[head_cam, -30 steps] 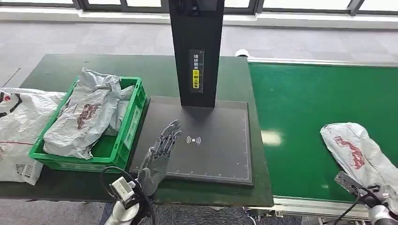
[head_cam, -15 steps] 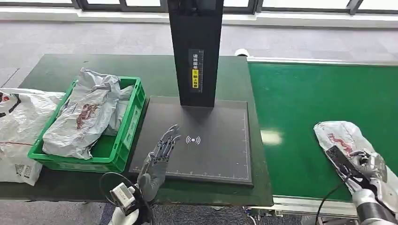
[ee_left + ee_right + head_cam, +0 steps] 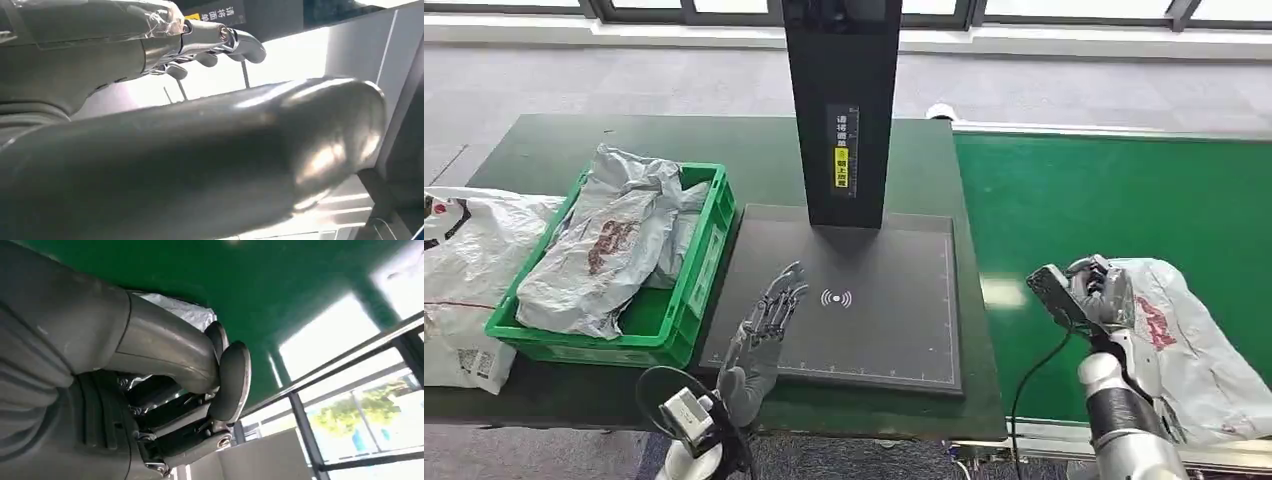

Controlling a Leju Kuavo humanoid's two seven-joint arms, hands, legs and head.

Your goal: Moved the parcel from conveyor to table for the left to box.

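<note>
Far left edge of the head view there's a white poly mailer bag [image 3: 459,285] lying on the dark tabletop [image 3: 544,150], partly hanging off the frame. Just beside it sits a green plastic crate [image 3: 692,275] with a couple of crumpled grey parcels [image 3: 599,250] piled inside, the top one poking above the rim.

Lower middle of the frame, the left hand [image 3: 764,325] comes up from the bottom edge over the front left corner of the black scanner pad [image 3: 884,320]. Fingers are stretched out flat and slightly apart, holding nothing. The left wrist view shows the same thing up close, fingertips [image 3: 240,42] extended with nothing in them. The pad has a little wireless icon in the middle, and a tall black post [image 3: 839,110] with a yellow label stands at its back edge.

Right half of the frame is the green conveyor belt [image 3: 1104,190]. The parcel [image 3: 1189,340], a grey-white bag with red print, is on the belt at lower right, not on the tabletop yet. The right hand [image 3: 1099,295] is at the parcel's left end, fingers curled in but not gripping the plastic. In the right wrist view the thumb and fingers [image 3: 230,380] are closed together with crinkled bag showing right behind them, but it isn't clamped on the parcel.
</note>
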